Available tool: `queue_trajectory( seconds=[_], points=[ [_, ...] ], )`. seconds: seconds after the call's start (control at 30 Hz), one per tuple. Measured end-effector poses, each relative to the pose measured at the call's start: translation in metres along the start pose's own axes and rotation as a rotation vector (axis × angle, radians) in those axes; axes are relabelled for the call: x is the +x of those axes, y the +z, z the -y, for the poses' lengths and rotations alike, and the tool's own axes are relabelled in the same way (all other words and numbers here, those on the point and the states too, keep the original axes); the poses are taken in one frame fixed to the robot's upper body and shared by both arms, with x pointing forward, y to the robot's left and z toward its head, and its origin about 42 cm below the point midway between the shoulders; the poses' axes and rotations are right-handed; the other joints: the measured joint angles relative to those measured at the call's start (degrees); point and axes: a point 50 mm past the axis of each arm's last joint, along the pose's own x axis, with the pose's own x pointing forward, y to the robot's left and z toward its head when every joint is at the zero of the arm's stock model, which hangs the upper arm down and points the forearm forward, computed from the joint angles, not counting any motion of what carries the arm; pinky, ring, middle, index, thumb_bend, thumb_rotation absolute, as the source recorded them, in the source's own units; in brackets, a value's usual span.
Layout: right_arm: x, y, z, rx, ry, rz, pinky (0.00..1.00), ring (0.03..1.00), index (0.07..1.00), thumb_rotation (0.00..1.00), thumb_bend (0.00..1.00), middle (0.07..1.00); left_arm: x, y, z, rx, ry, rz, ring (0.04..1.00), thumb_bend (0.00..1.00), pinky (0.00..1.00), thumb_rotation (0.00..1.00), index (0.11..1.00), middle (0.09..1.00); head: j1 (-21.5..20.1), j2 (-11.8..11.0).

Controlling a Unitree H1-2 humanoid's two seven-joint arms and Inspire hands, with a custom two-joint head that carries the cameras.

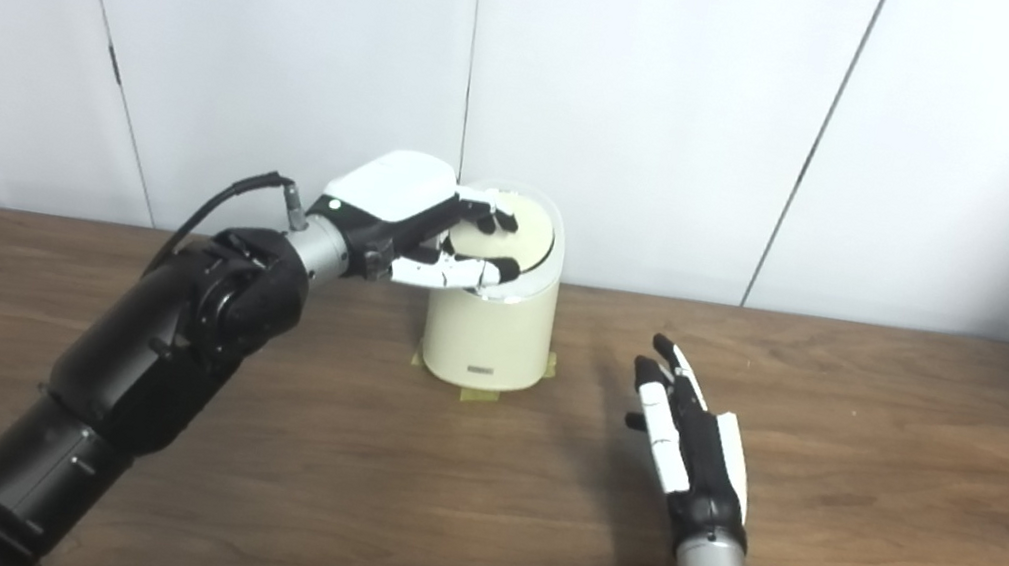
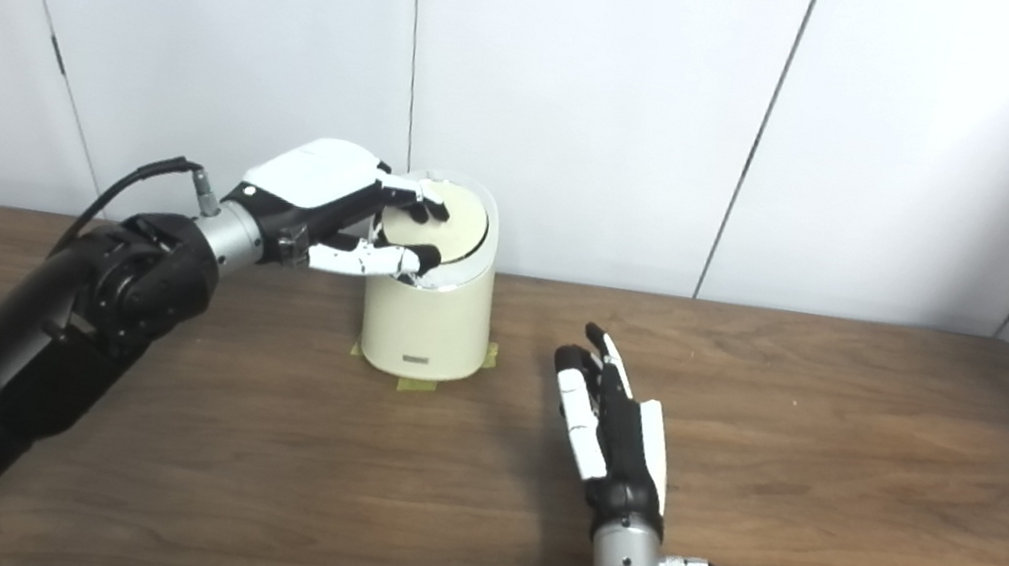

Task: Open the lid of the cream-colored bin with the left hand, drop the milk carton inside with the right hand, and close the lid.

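Bin [image 1: 489, 326] sits at twelve o'clock on the table [image 1: 891, 466], lid [image 1: 523, 230] down under the left hand [image 1: 404, 212], whose spread fingers should press squarely, while the right hand [image 1: 688, 434] waits spread, empty, no carton visible.

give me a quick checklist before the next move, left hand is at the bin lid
1. Left hand on the lid: ok, fingers rest on top, thumb at the front rim.
2. Lid state: looks down and flush on the cream-colored bin.
3. Right hand clear of the bin: ok, open and empty over the table.
4. Milk carton: not ok, none visible in either view.
5. Bin stays put: ok, tape shows at its base.
6. Firm grip on the lid: cannot tell.
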Motion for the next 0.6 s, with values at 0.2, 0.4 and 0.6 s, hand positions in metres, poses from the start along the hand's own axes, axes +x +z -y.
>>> queue_trajectory(
  seconds=[0.2, 0.4, 0.6],
  points=[
    [-0.0004, 0.0027, 0.0008, -0.006, -0.003, 0.011, 0.70, 0.826, 0.924, 1.00, 0.53, 0.837, -0.0017, -0.0001, 0.0017, 0.024, -0.005, 0.005, 0.799, 0.54, 0.95, 1.00, 0.796, 0.789, -0.2, 0.3],
    [-0.0006, 0.0040, 0.0015, -0.014, -0.008, 0.012, 0.70, 0.824, 0.923, 1.00, 0.55, 0.831, -0.0050, -0.0004, 0.0065, 0.051, -0.003, 0.020, 0.787, 0.55, 0.95, 1.00, 0.780, 0.773, -0.4, 0.6],
    [-0.0006, 0.0034, 0.0015, -0.015, -0.008, 0.002, 0.70, 0.823, 0.924, 1.00, 0.53, 0.830, -0.0091, 0.0027, 0.0098, 0.153, -0.001, 0.046, 0.779, 0.52, 0.93, 1.00, 0.756, 0.747, -0.5, 0.8]
  ],
)
